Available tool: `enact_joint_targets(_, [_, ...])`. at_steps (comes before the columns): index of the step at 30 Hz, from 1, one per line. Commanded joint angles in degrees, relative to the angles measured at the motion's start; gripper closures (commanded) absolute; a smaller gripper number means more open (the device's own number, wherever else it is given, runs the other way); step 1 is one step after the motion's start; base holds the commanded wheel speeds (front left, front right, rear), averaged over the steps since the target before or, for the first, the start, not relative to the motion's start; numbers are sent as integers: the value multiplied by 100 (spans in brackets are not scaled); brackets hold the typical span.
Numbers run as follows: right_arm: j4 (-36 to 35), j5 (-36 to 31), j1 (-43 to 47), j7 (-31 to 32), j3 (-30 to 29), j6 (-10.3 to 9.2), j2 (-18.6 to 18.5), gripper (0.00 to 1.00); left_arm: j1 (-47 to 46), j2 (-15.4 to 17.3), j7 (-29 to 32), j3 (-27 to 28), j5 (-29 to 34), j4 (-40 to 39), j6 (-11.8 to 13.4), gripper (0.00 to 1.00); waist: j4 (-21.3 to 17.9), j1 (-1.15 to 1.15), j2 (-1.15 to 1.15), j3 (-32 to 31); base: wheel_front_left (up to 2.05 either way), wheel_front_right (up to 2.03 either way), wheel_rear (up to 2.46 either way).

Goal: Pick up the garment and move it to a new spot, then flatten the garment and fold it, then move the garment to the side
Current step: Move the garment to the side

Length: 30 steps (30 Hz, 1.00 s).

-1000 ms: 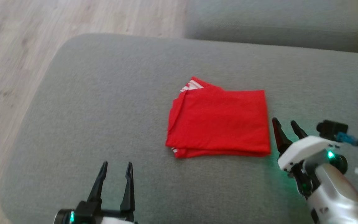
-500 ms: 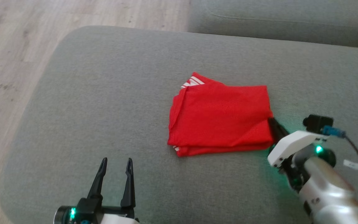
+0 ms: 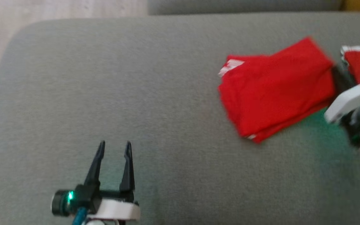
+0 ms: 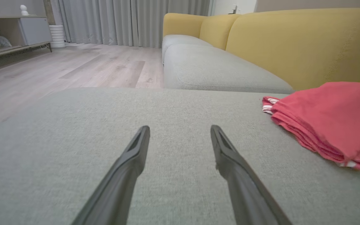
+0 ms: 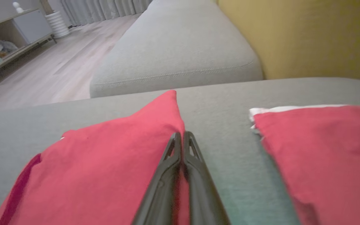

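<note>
You are moving the folded garment (image 3: 277,90) to the side now, as I am judging, because it is lying as a neat red packet on the grey cushion (image 3: 136,78), at about 2 o'clock in the head view. The right end effector (image 5: 181,136) is gripping it at its 3 o'clock edge, the two fingers pressed together with red cloth between them. The head view is blurred, so I cannot be sure all the layers are caught; it may be only the upper ones.

To do this step well, be keeping the wrist low and pulling slowly along the cushion, so that the lower layers are following and the fold is not opening. If the packet is starting to slide apart, stop and take a deeper hold.

The left end effector (image 3: 114,145) is hovering over bare cushion at about 7 o'clock, fingers apart and holding nothing. It is well apart from the garment.

What is standing in the way is the other red bundle (image 5: 317,150) with white trim. It is lying just beside the garment at its 3 o'clock side, with a strip of grey cushion between them. The yellow backrest (image 4: 292,40) is rising behind at 2 o'clock, so the free space is lying more toward 5 o'clock.
</note>
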Motion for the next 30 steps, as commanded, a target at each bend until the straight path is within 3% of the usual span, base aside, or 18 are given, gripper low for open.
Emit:
enact_joint_targets(1, [-149,43,-357,-90,64,37,-279,100,-338,-32,-37,257,69,-211,2,0,-364,-1,0,403,0,0,0])
enact_joint_targets(13, [-15,71,-1420,-282,-125,37,-1249,100,-1063,-32,-37,168,324,-88,-180,0,-878,-1,0,1354,0,0,0])
enact_joint_targets(20, [387,134,-1549,-357,-391,37,-1491,100,-1279,-32,-37,129,372,83,-159,0,-1038,-1,0,1529,0,0,0])
enact_joint_targets(21, [500,111,-1563,-384,-434,37,-1495,90,-1308,-32,-37,153,358,107,-126,0,-1065,-1,0,1534,0,0,0])
enact_joint_targets(22, [601,81,-1575,-411,-462,37,-1472,22,-1337,-32,-37,171,341,129,-103,0,-1085,-1,0,1532,0,0,0])
enact_joint_targets(23, [676,54,-1585,-452,-490,37,-1431,0,-1358,-32,-37,197,302,149,-77,0,-1102,-1,0,1515,0,0,0])
enact_joint_targets(30, [820,-401,-1478,-672,-580,37,-1159,0,-1334,-32,-37,351,-128,78,-16,0,-1057,-1,0,1013,0,0,0])
